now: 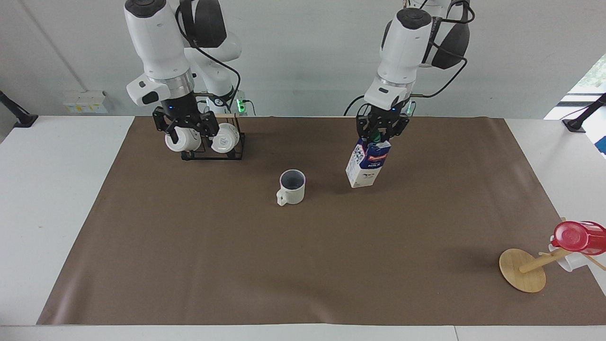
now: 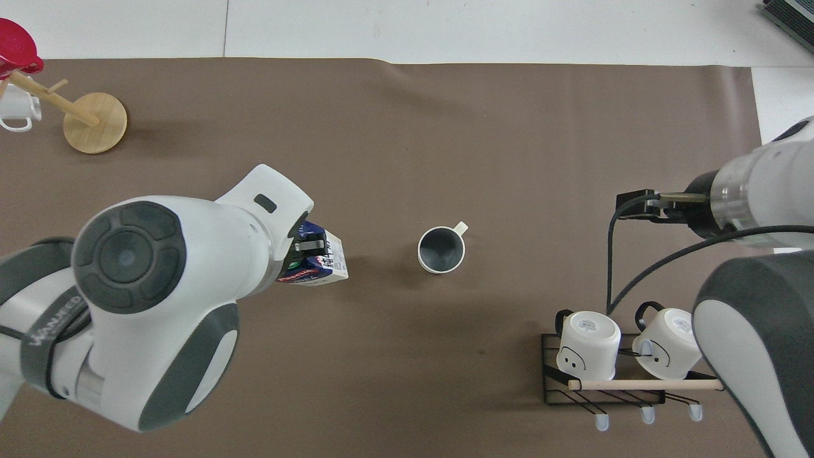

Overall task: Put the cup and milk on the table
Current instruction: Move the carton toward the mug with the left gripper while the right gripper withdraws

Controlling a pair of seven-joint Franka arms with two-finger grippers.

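The cream-white mug (image 1: 291,186) stands upright on the brown mat (image 1: 303,265) that covers the white desk (image 1: 52,189), around the middle of the mat's width, with its grey-lavender inside showing and its squared handle turned away from the robots; nothing touches it. The left tool (image 1: 380,134) is clenched on the green-capped top of the milk carton (image 1: 368,162), a gable-top carton with a dark blue upper part, a red label band and a white lower part. The carton hangs slightly tilted just beside the mug, toward the left arm's end of the desk; its lower edge is at or above the mat, and which of the two cannot be told. The right tool (image 1: 185,131) is released, its fingers spread and holding nothing, raised over the mat beyond the black wire rack (image 1: 213,152) with two white mugs (image 2: 588,343) on it, which stands close to the robots toward the right arm's end. A red cup (image 1: 578,237) sits on a tilted wooden stand (image 1: 523,270) at the left arm's end, farther from the robots than the mug.
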